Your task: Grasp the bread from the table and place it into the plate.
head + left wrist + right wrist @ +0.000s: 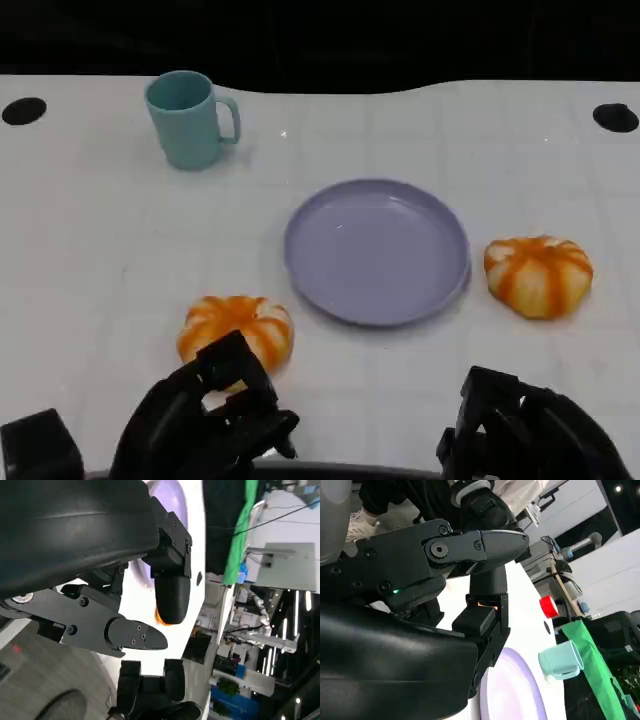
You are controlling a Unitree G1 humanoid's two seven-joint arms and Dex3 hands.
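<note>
- The white tabletop (pixel 100 250) carries everything; 2 dark round marks sit near its far left and far right corners.
- The lilac plate (pixel 377 250) lies flat near the middle of the tabletop, with nothing on it. It also shows in the right wrist view (pixel 510 690).
- The left robot hand (pixel 205 420) sits at the near edge, left of centre, its black fingers nearly closed and holding nothing. Its fingertips are just beside the near bread, though I cannot tell whether they touch it.
- The right robot hand (pixel 525 430) sits at the near edge towards the right corner, well apart from both breads; nothing is in it, but I cannot tell how wide its fingers stand.
- 1 orange-and-white bread (pixel 237 333) lies between the plate and the near edge, just beside the plate's near left rim.
- A 2nd bread (pixel 539 274) lies just beside the plate's right rim, towards the right edge.
- A teal mug (pixel 190 118) stands upright near the far edge, left of centre, its handle turned towards the right.
</note>
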